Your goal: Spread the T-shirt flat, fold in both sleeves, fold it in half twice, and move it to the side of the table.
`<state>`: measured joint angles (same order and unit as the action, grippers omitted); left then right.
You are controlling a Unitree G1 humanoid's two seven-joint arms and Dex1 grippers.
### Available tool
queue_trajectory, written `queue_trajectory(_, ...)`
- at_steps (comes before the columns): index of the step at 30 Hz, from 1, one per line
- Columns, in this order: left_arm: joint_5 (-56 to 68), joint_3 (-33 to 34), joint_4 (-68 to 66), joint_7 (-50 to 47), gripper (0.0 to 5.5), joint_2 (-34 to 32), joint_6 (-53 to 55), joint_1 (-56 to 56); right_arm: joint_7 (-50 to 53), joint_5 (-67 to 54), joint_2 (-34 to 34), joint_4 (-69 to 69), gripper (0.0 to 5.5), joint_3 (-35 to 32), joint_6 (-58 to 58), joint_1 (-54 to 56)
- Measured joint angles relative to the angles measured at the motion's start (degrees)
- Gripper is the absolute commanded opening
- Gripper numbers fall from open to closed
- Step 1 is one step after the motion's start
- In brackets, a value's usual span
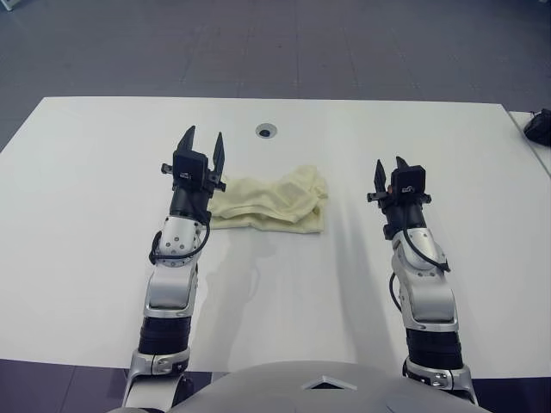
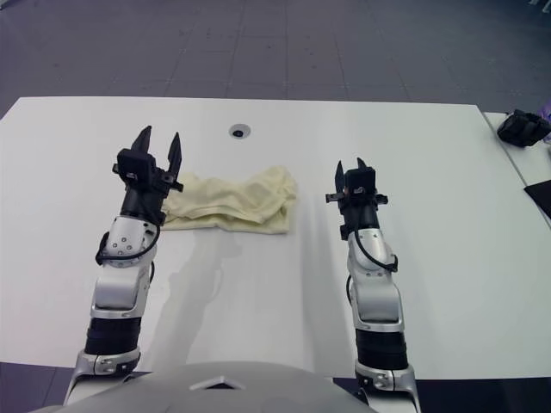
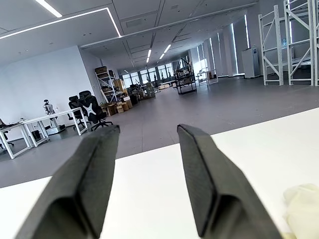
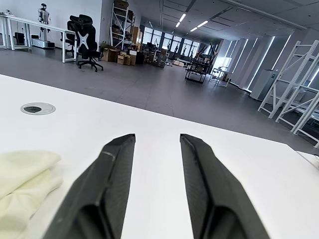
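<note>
The soft pale yellow cloth T-shirt (image 1: pixel 271 200) lies on the big flat white counter (image 1: pixel 103 172). It is not flat. It is all bunched up in a low, long heap with many folds. I cannot tell which part is a sleeve.

My left claw (image 1: pixel 205 134) is at the left end of the T-shirt. Its two black fingers (image 3: pixel 84 184) are spread wide and point away from me, with nothing between them. The arm just behind the claw covers the edge of the cloth. I cannot tell if it touches the cloth.

My right claw (image 1: pixel 389 163) is on the other side, well apart from the T-shirt, with bare counter between them. Its two black fingers (image 4: pixel 209 189) are spread too, a bit less wide than the left ones, and they pinch nothing. From my right wrist I see the cloth heap off to one side of this claw.

Past the T-shirt, near the far edge of the counter, there is a small round metal hole (image 1: pixel 266 130). It is close to the heap but does not touch it.

A lumpy black thing (image 1: pixel 539 126) sits far off to my right on another white top.
</note>
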<state>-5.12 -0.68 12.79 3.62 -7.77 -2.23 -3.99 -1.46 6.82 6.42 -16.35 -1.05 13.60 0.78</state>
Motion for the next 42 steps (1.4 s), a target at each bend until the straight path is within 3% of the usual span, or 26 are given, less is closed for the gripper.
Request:
queue_trajectory(6, -0.31, -0.2, 0.21, -0.53, 0.58, 0.29, -0.3, 0.95, 0.12, 0.77, 0.08, 0.0, 0.03, 0.24, -0.22, -0.45)
queue_trajectory(10, -0.31, -0.22, 0.45, -0.54, 0.01, 0.28, -0.36, 1.36, 0.12, 0.97, 0.07, -0.01, 0.0, 0.63, -0.58, -0.63)
queue_trajectory(15, -0.29, -0.2, 0.45, -0.53, 0.01, 0.26, -0.36, 1.43, 0.13, 1.0, 0.08, -0.01, 0.0, 0.62, -0.65, -0.68)
queue_trajectory(17, -0.28, -0.21, 0.45, -0.51, 0.0, 0.26, -0.35, 1.43, 0.17, 1.0, 0.07, -0.01, 0.29, 0.62, -0.65, -0.82)
queue_trajectory(21, -0.28, -0.15, 0.42, -0.51, 0.67, 0.27, 0.07, 1.43, 0.69, 1.01, -0.03, -0.01, 0.99, 0.64, -0.64, -0.93)
queue_trajectory(22, -0.29, -0.12, 0.42, -0.52, 0.83, 0.26, 0.23, 1.43, 0.76, 1.01, -0.03, -0.01, 0.76, 0.65, -0.64, -0.93)
queue_trajectory(28, -0.22, 0.16, 0.4, -0.65, 0.02, 0.39, 0.28, 1.42, 1.03, 1.0, -0.03, -0.01, 0.0, 0.67, -1.1, -0.93)
queue_trajectory(37, -0.2, 0.22, 0.4, -0.63, 0.02, 0.32, 0.28, 1.38, 1.21, 0.99, -0.01, 0.28, 0.0, 0.83, -1.1, -0.75)
queue_trajectory(42, -0.21, 0.37, 0.26, -0.63, 0.74, 0.3, 0.34, 1.14, 1.29, 0.99, 0.03, 0.61, 0.71, 0.79, -1.05, -0.4)
